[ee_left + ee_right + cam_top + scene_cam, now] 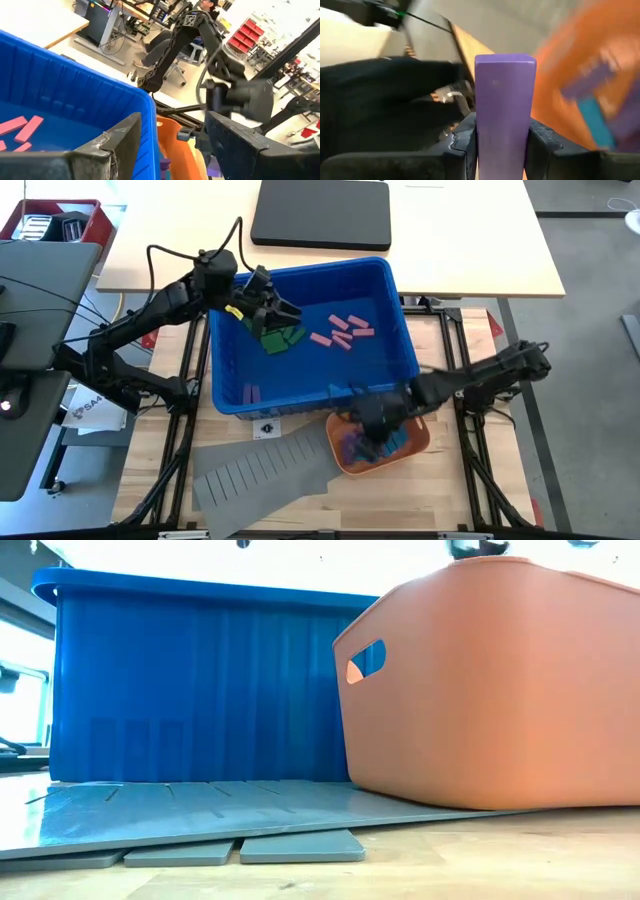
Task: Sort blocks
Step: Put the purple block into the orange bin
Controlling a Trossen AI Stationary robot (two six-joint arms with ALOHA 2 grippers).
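We see the right gripper (502, 145) clamped on a purple block (505, 110), held upright between its fingers, above the orange tray (418, 442) at the desk's front edge. Blue and purple blocks (375, 445) lie in that tray. The left gripper (280, 318) stands with its jaws apart over the green blocks (280, 338) near the blue bin's (400, 310) back-left corner. Pink blocks (342, 332) lie mid-bin. A grey divider sheet (265, 470) lies at the desk's front edge.
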